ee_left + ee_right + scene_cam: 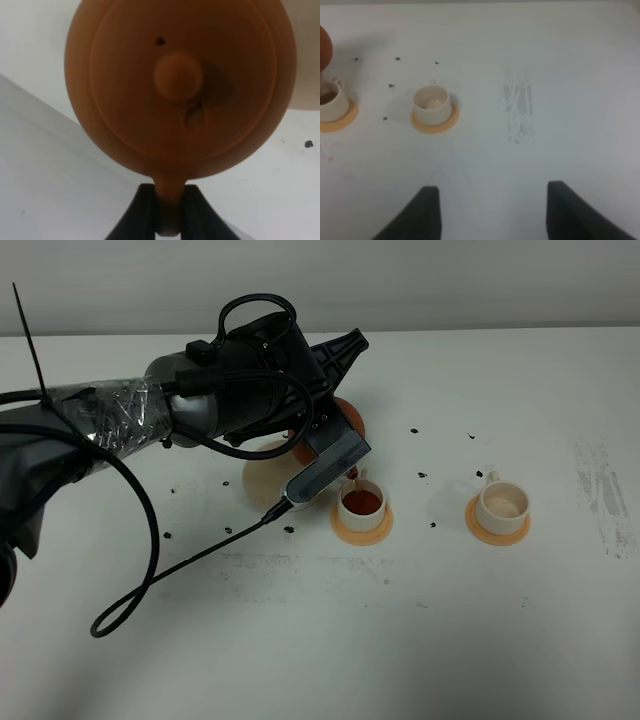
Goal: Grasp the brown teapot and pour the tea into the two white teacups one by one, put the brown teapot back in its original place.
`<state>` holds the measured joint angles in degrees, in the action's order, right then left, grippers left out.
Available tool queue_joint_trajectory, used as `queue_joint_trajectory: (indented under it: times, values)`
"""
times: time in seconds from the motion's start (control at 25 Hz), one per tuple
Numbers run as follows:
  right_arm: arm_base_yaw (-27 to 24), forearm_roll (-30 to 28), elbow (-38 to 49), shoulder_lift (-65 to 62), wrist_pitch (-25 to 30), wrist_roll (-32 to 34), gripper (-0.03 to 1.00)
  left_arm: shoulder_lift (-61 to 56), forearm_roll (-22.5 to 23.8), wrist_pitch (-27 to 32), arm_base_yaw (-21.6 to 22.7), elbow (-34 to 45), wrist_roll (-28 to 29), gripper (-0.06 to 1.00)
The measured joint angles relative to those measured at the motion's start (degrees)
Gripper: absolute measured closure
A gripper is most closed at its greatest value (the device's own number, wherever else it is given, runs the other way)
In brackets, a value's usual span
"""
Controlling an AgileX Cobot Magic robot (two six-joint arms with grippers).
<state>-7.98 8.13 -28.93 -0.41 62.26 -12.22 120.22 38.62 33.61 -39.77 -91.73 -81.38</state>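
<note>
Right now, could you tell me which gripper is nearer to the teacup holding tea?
Left. The left gripper grips the brown teapot by its handle, pouring right above that teacup; the right gripper hangs open farther off, with the empty teacup nearer it.

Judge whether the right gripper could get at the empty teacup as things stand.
Probably yes. The right gripper is open, and only bare table lies between it and the empty teacup; the left gripper, pouring from the brown teapot, works over the other cup.
</note>
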Motion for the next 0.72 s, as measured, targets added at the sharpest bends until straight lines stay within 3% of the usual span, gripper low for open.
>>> queue_joint_trajectory:
  times: [0.72]
  values:
    - [0.0, 0.0, 0.0, 0.0, 0.0, 0.0, 0.48, 0.0, 0.1, -0.3, -0.1, 0.0, -3.1, 0.82]
